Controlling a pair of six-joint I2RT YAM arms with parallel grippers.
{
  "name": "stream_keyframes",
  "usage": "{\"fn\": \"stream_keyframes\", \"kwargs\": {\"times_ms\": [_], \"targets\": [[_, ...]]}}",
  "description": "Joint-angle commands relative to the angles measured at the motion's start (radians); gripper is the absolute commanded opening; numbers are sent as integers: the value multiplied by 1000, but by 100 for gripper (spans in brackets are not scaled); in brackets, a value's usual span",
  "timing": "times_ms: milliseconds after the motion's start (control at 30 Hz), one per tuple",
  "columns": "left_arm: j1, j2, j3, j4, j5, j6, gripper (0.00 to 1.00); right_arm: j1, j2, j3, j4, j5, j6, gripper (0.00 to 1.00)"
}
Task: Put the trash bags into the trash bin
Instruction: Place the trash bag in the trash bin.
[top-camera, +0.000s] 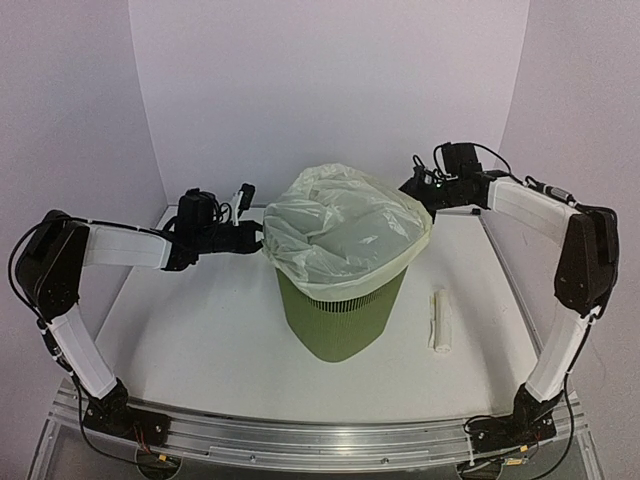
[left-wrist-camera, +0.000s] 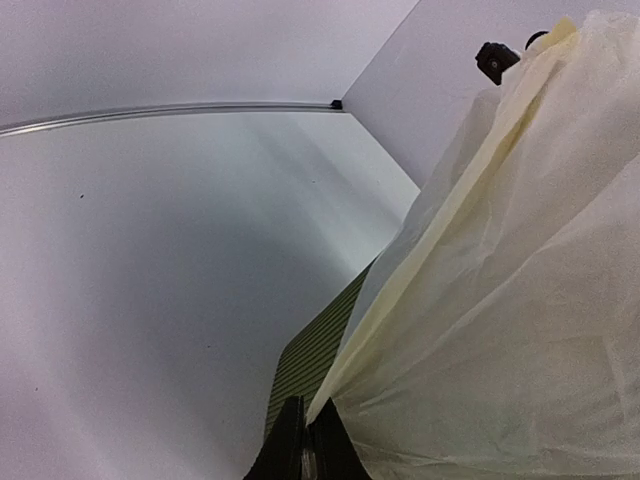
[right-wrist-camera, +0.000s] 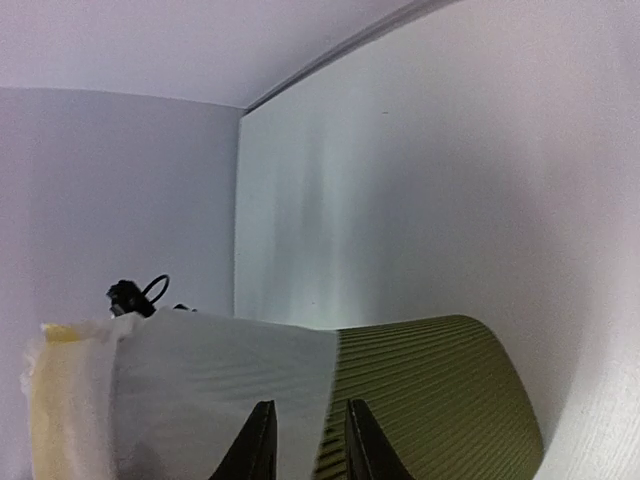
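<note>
The olive-green trash bin (top-camera: 340, 322) stands upright in the middle of the table. A pale yellowish trash bag (top-camera: 342, 232) is draped over its rim and puffs up above it, hanging part-way down the sides. My left gripper (top-camera: 252, 238) is at the bag's left edge. In the left wrist view the gripper (left-wrist-camera: 305, 448) is shut on the bag's hem (left-wrist-camera: 500, 300), with the bin's slatted side (left-wrist-camera: 312, 355) just beyond. My right gripper (top-camera: 426, 190) is at the bag's far right edge. In the right wrist view the gripper (right-wrist-camera: 305, 440) is open, its jaws astride the hem (right-wrist-camera: 200, 390) against the bin (right-wrist-camera: 430, 390).
A white rolled bundle (top-camera: 441, 318) lies on the table to the right of the bin. White walls close in the back and both sides. A metal rail (top-camera: 320, 440) runs along the near edge.
</note>
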Motion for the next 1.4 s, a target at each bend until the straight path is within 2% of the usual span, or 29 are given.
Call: {"fn": "stream_keyframes", "kwargs": {"times_ms": [0,133,300,467,600,800,1000,1233,1367], "targets": [[-21,-53,18,-63,-78,81,3,-21,-12,85,-133,139,-30,35],[-29,-70,71,-122,-72,130,3,-29,-37,150,-138,180,-48,43],[-39,-67,120,-163,-66,150,6,-44,-111,154,-141,217,-106,53],[-46,-54,138,-180,-79,156,7,-43,-255,34,-144,84,-309,52],[-46,-42,156,-191,-87,162,8,-41,-355,-70,-169,38,-448,54],[-51,-22,193,-226,-83,181,9,-27,-363,-65,-184,-12,-573,63],[-54,-13,203,-238,-81,191,8,37,-272,28,-199,58,-691,64],[-58,0,215,-243,-81,196,8,81,-195,116,-199,181,-722,61],[-60,6,218,-242,-81,196,8,99,-168,132,-202,261,-731,52]]}}
